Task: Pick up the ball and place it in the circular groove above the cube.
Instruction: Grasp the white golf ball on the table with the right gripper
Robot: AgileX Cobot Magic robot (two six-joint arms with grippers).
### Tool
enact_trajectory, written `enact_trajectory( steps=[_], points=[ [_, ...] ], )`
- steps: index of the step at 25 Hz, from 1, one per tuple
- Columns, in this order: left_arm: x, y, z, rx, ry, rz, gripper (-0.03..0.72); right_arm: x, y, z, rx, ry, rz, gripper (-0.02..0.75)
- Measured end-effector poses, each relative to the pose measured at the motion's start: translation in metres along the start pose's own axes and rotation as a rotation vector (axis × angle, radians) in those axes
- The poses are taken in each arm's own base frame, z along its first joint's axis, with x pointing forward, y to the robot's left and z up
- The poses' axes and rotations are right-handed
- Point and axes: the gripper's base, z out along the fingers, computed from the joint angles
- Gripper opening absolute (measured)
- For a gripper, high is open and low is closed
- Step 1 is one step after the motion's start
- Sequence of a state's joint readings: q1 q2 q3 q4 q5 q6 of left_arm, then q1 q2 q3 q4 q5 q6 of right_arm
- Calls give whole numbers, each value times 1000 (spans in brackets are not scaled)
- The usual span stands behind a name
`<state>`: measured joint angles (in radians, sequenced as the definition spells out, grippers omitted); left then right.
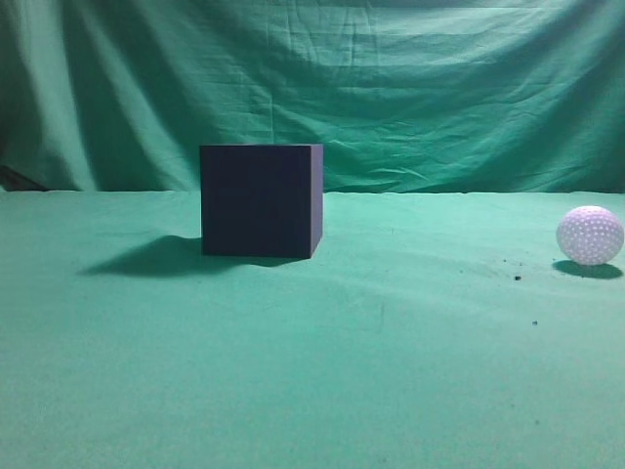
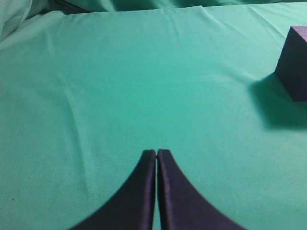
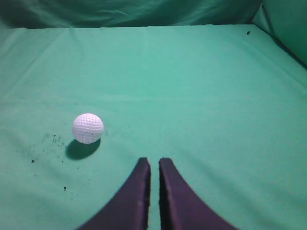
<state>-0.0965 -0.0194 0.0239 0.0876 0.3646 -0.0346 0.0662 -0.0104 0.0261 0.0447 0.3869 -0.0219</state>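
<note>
Fingers [image 3: 154, 163] of our right arm are pressed nearly together, grasping nothing; the ball [image 3: 88, 128] sits on the bench [image 3: 201, 96] ahead and to their left. Our left fingers [image 2: 157, 154] are clenched and empty too, with the cube [image 2: 295, 62] far to their right, so we judge the right arm nearer the ball.

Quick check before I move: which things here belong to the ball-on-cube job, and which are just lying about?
Job:
- ball, on the cloth at the right, apart from the cube
- cube, left of centre
- right gripper, nearest the ball, fingers almost together

Lying about:
- green cloth
- dark specks by the ball
- left gripper, shut, idle
</note>
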Motion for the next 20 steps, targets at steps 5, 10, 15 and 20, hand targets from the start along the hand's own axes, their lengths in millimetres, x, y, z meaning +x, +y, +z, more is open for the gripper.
enact_trajectory(
  steps=[5,10,15,20],
  points=[
    [0,0,0,0,0,0,0,0,0,0,0,0,0,49],
    [0,0,0,0,0,0,0,0,0,0,0,0,0,49],
    [0,0,0,0,0,0,0,0,0,0,0,0,0,49],
    [0,0,0,0,0,0,0,0,0,0,-1,0,2,49]
  ],
)
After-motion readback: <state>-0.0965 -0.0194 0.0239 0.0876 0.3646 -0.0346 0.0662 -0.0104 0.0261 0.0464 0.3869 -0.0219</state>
